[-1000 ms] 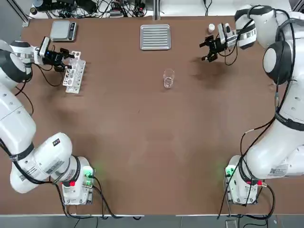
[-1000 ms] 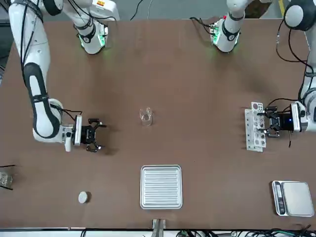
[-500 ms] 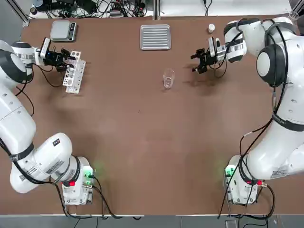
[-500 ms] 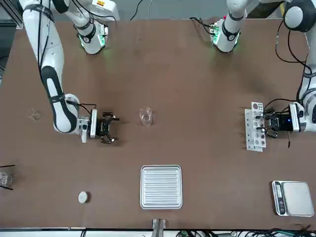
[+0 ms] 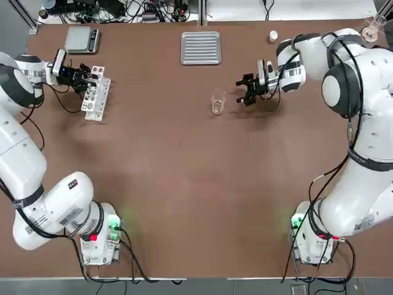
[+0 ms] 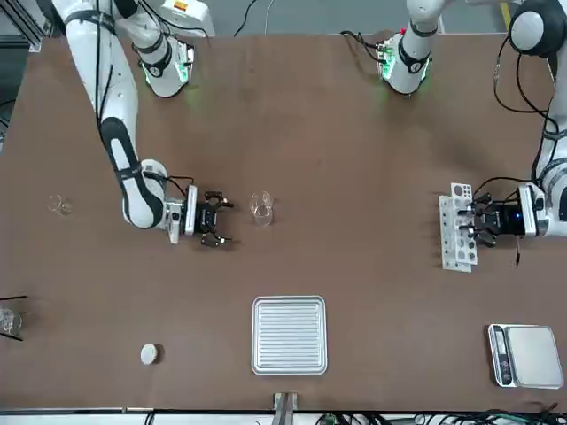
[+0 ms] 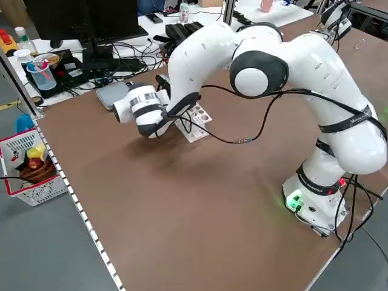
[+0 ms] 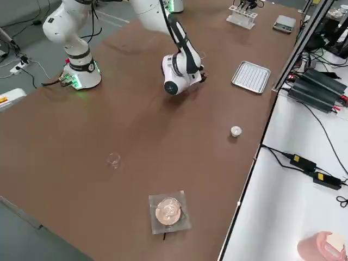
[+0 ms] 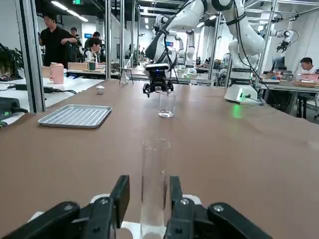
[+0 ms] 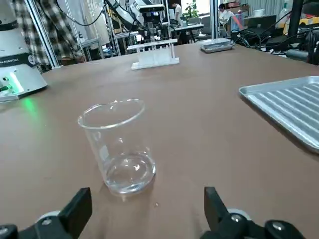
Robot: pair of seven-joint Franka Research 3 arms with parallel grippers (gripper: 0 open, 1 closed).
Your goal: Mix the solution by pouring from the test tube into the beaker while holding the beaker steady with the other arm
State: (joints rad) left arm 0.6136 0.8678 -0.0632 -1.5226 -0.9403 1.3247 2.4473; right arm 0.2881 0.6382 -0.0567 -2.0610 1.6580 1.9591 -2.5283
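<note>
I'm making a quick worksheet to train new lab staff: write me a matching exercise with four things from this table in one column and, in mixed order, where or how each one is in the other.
Things
1. beaker
2. test tube
3. right gripper
4. tray

Places and states
A. between the left gripper's fingers
B. silvery and ribbed, lying flat
C. open, facing the clear glass cup
D. upright on the brown table, nothing gripping it

Pairs: 1-D; 2-A; 3-C; 4-B
</note>
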